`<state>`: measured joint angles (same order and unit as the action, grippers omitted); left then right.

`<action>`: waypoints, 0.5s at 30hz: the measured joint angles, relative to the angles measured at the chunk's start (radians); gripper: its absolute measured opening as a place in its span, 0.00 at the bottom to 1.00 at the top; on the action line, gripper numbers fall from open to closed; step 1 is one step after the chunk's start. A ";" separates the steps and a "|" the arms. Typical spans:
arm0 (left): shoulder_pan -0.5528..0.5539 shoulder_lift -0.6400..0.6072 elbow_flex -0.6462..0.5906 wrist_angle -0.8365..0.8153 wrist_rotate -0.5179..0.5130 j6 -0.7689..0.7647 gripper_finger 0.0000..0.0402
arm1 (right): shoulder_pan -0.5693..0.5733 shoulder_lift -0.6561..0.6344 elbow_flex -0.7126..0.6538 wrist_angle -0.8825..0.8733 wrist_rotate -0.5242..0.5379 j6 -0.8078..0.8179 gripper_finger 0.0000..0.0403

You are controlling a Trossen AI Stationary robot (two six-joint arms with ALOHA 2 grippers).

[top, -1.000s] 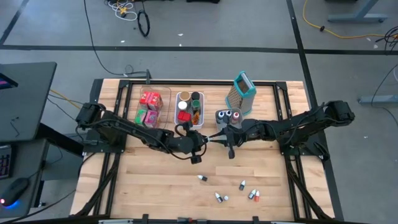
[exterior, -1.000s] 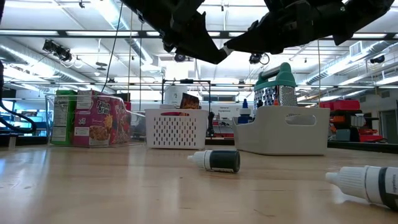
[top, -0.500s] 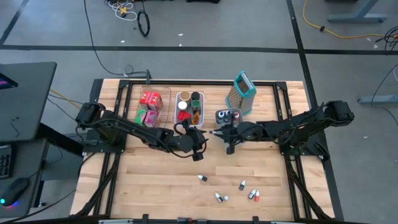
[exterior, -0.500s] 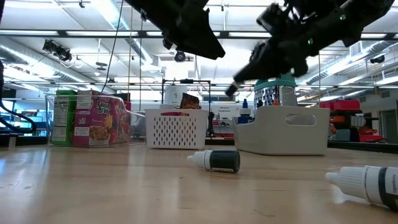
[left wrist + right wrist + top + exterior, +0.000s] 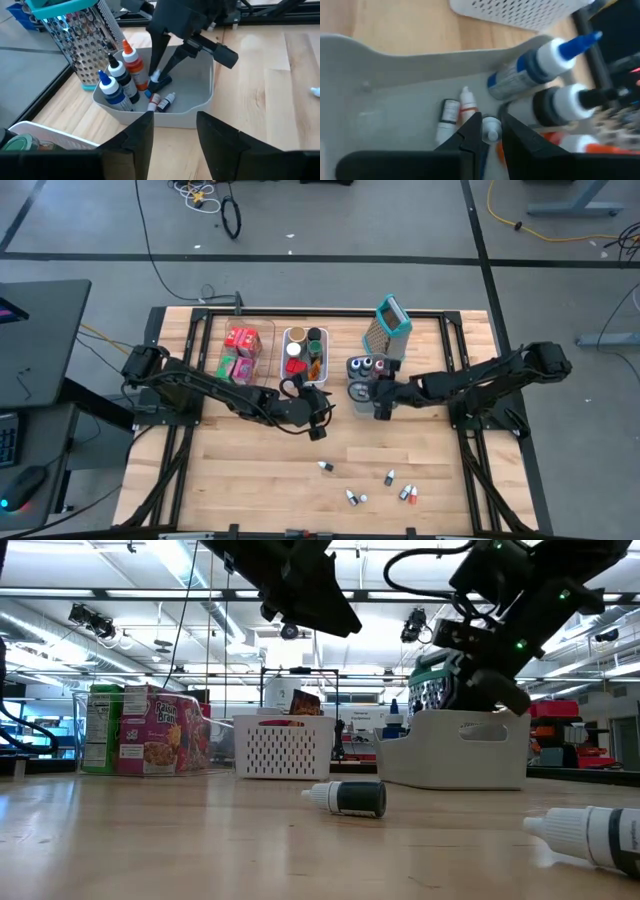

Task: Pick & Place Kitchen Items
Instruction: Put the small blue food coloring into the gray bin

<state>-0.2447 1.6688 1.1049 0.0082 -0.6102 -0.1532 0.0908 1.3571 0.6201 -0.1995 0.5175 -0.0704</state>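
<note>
Table (image 5: 260, 470): pale wooden top with a dark frame along its edges.
Grater (image 5: 390, 330): tall, metal, teal top, upright at the far side, just behind the grey bin.
Grey bin (image 5: 360, 392): right of the white bin, near the table's middle.
White bin (image 5: 283, 747): perforated walls.
Clear bin (image 5: 243, 352): leftmost of the three.
Desk (image 5: 40, 380): dark, left of the table.
Floor (image 5: 330, 220): grey, cables lying across it.

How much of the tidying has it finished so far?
Partly done. The clear bin holds packets, the white bin jars, and the grey bin several bottles. The right gripper is inside the grey bin, holding a small bottle over two already lying there. The left gripper waits nearby. About six tiny bottles remain on the table.
</note>
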 joint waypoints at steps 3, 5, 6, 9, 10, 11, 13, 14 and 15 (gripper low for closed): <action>0.000 0.000 0.000 0.003 0.001 -0.022 0.38 | -0.018 0.000 0.000 -0.001 -0.058 0.028 0.17; 0.000 0.000 0.000 0.002 0.001 -0.059 0.38 | -0.025 0.000 0.000 0.010 -0.066 0.032 0.18; 0.000 0.000 0.000 0.003 0.001 -0.077 0.38 | -0.026 0.000 0.000 0.015 -0.065 0.033 0.18; 0.000 0.000 0.000 0.002 0.001 -0.091 0.38 | -0.029 0.000 0.000 0.015 -0.064 0.033 0.20; 0.000 0.000 0.000 0.002 0.001 -0.091 0.38 | -0.029 0.000 0.000 0.016 -0.063 0.032 0.21; 0.000 0.000 0.000 0.002 0.001 -0.089 0.38 | -0.029 0.000 0.000 0.017 -0.064 0.025 0.22; 0.000 0.000 0.000 0.002 0.001 -0.079 0.38 | -0.029 0.000 0.000 0.018 -0.063 0.007 0.24; 0.000 0.000 0.000 0.002 0.001 -0.077 0.38 | -0.028 0.000 0.000 0.020 -0.063 0.003 0.25; 0.000 0.000 0.000 0.002 0.001 -0.076 0.38 | -0.028 0.000 0.000 0.021 -0.063 0.002 0.26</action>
<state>-0.2447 1.6691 1.1049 0.0101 -0.6094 -0.2294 0.0624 1.3571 0.6201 -0.1786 0.4549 -0.0681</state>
